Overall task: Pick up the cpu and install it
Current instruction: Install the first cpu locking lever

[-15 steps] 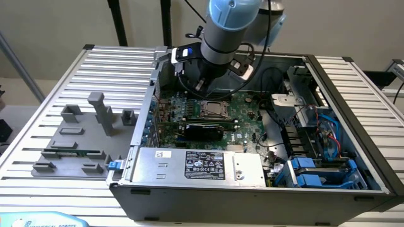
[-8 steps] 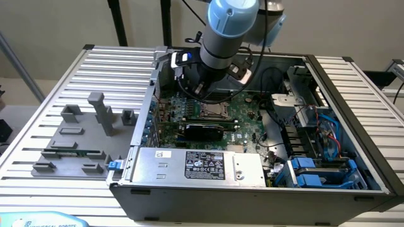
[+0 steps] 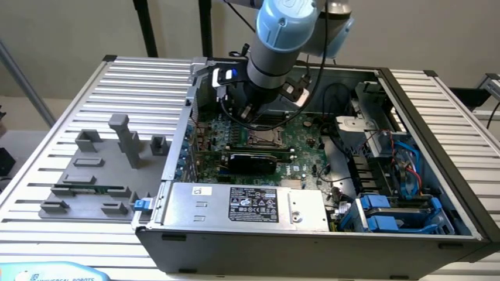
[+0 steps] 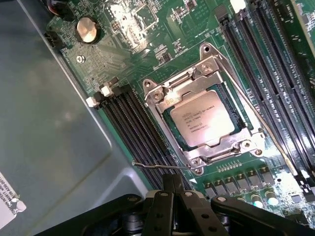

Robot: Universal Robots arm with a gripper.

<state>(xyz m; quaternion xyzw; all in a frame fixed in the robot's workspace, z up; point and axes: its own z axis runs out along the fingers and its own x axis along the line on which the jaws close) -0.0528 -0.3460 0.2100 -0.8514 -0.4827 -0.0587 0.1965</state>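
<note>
The cpu (image 4: 204, 118) is seated flat in the socket of the motherboard (image 4: 162, 54), inside the open computer case (image 3: 437, 146) that stands on the slatted table (image 3: 47, 146). Its silvery lid faces upward. The part is square, so no long axis can be told. Its edges run parallel to the metal retention frame (image 4: 212, 66) and to the memory slots (image 4: 133, 123). The printed lines on the lid run roughly across the direction of those slots.

The rim of the cpu is covered only in part by the retention frame, which is closed down over it. The print on the lid is too small to be read. A thin wire lever (image 4: 162, 166) is seen just beside the frame corner nearest the hand. In the exterior view the socket is partly hidden behind the arm (image 3: 281, 41) and its cables. In the wrist view the body of the hand is cut off at the picture edge.

The hand (image 4: 173, 178) is held above the motherboard with its fingers brought together, and nothing is clamped between them. The fingertips lie off to one side of the socket, over the end of the memory slots and near the wire lever. The cpu is apart from the hand and is not touched by it.
</note>
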